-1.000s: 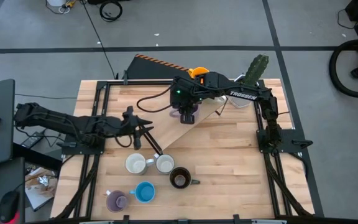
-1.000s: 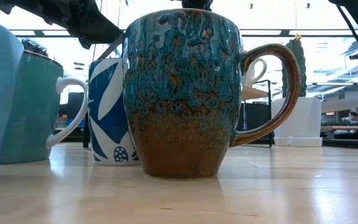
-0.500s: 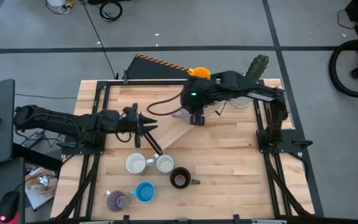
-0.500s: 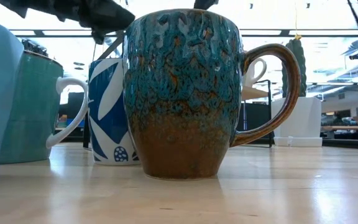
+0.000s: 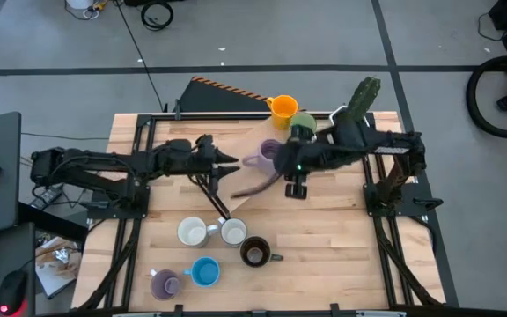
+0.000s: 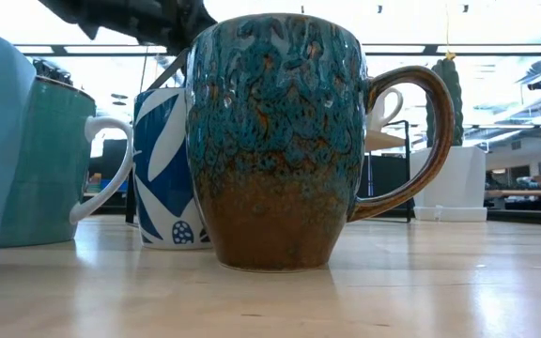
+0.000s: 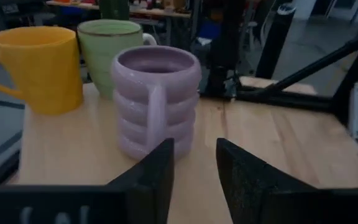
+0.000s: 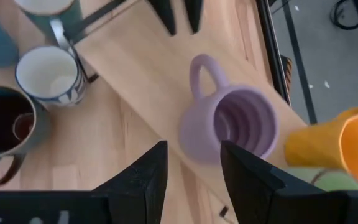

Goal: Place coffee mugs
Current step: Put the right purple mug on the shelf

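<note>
Three mugs (image 5: pixel 271 157) clustered on a raised board (image 5: pixel 255 180) toward the table's (image 5: pixel 324 229) far edge; five, seemingly, grouped near the front.

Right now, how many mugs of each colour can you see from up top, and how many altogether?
Orange mug: 1
Green mug: 1
Purple mugs: 2
White mugs: 2
Blue mug: 1
Dark brown mug: 1
Total: 8 mugs
</note>
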